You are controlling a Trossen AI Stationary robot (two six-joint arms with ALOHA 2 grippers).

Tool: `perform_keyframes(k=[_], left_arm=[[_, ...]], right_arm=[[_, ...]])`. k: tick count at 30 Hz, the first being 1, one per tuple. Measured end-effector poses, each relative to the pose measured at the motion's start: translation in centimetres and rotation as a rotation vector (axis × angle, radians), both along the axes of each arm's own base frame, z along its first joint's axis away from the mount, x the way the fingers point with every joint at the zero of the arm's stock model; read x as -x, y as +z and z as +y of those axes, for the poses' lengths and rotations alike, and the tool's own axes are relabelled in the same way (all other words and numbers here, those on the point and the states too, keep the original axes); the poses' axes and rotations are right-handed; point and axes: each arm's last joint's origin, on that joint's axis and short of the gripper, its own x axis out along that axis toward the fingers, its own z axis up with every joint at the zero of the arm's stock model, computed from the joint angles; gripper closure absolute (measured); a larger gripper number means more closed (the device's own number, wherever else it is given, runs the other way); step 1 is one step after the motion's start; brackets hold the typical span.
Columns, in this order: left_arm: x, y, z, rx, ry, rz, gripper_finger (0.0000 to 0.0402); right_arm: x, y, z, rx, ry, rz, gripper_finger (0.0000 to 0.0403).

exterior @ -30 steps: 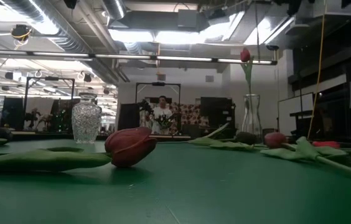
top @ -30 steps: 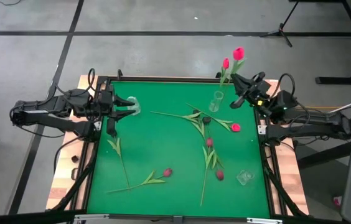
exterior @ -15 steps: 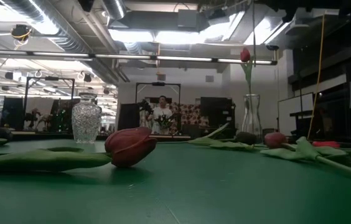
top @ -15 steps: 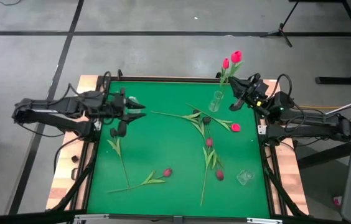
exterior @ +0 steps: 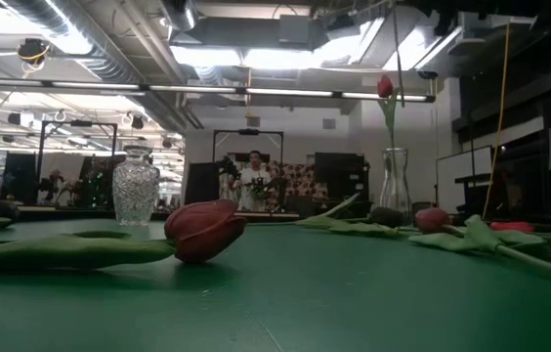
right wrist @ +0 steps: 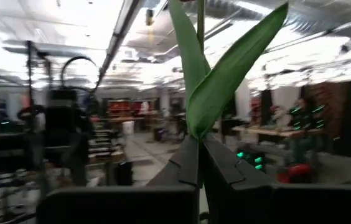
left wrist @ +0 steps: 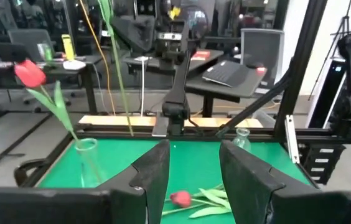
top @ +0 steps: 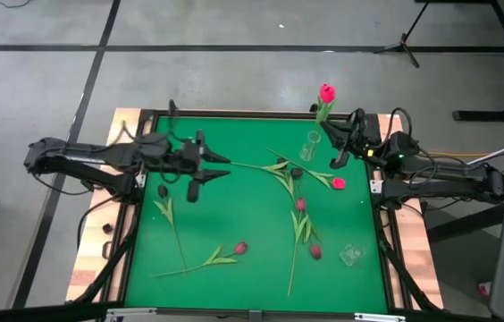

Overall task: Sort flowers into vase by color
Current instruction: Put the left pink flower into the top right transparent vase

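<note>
Green counter with loose flowers scattered mid and right, a few front-left. Slim vase at the far right already has one pink tulip. Right gripper beside it, clamped on a green tulip stem, upright. Left gripper over the far-left counter, part open, holding nothing.

Colours on my desk: plain bright green.
I see green-stemmed flowers with pink-red, maroon and near-black heads, three clear glass vases, and dark arms.
</note>
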Motion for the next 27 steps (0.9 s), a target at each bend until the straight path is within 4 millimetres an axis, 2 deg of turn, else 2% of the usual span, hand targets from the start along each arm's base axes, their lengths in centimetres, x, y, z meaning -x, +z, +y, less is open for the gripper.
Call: perform_keyframes(k=[6, 11, 18, 23, 27], left_arm=[[-4.5, -2.7, 0.1, 0.005, -0.050, -0.005, 0.0264], [-7.0, -4.2, 1.6, 0.028, -0.059, -0.073, 0.0264], [-8.4, -4.5, 3.6, 0.110, -0.132, -0.217, 0.0264], [-9.1, -4.6, 3.8, 0.124, -0.141, -0.255, 0.0264], [-10.6, -4.8, 3.9, 0.126, -0.164, -0.241, 0.0264]], right_arm=[[-0.3, -0.1, 0.1, -0.024, 0.074, -0.007, 0.0396], [-0.4, -0.1, 0.3, -0.047, 0.147, -0.018, 0.0395], [-2.6, -1.7, 0.0, -0.116, 0.227, 0.059, 0.0395], [-4.4, -2.7, -0.3, -0.135, 0.266, 0.051, 0.0395], [-5.6, -3.4, -0.5, -0.148, 0.308, 0.037, 0.0395]])
